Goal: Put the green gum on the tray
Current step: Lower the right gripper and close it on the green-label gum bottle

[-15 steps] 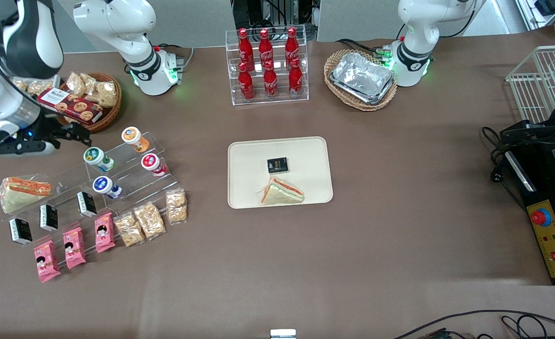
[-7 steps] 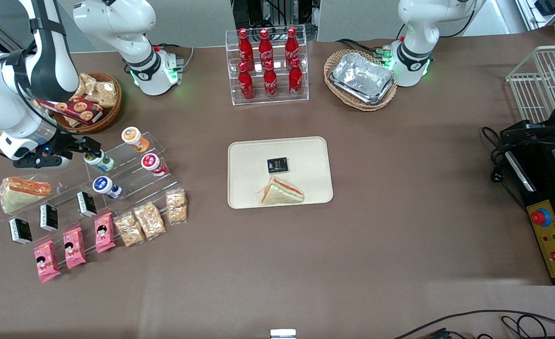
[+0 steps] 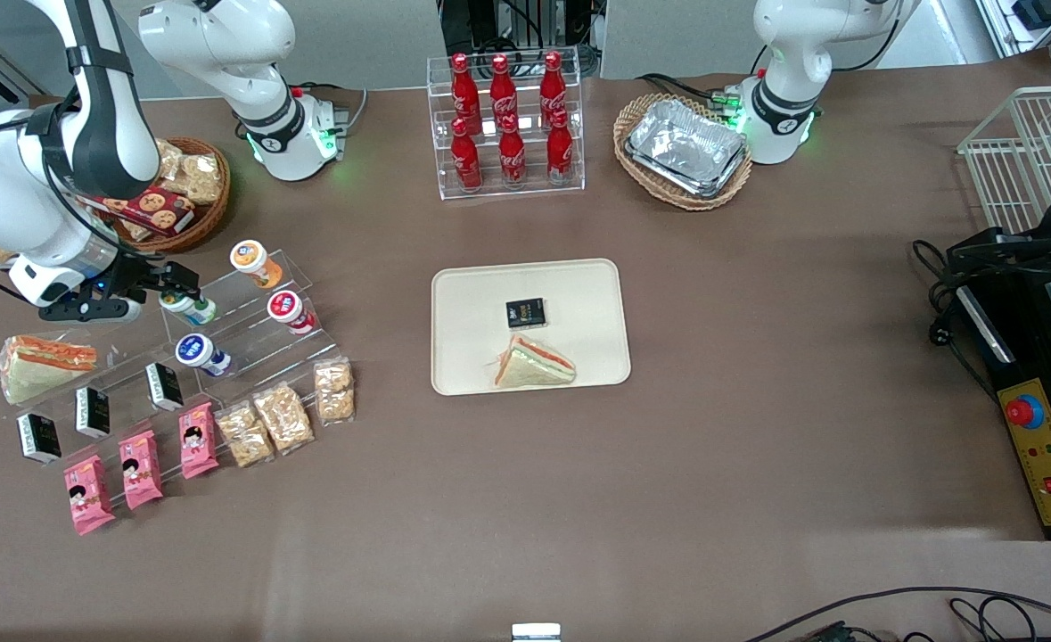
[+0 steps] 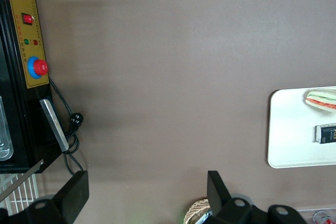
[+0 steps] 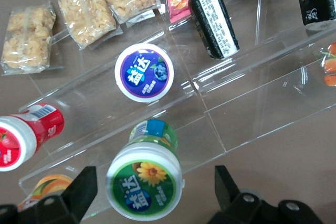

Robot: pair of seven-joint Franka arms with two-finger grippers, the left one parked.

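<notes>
My gripper (image 5: 152, 195) hangs with fingers wide around the green gum (image 5: 145, 179); closing off-centre could knock it into the blue bottle (image 5: 144, 72).

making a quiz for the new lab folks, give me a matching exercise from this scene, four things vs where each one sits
Things:
1. green gum
2. sandwich
3. cola bottles
4. end effector

Places:
A. in the clear rack, farther from the front camera than the tray
B. on the tray
C. open around the green gum
D. on the clear stepped stand, between the fingers

Pairs: 1-D, 2-B, 3-A, 4-C
</notes>
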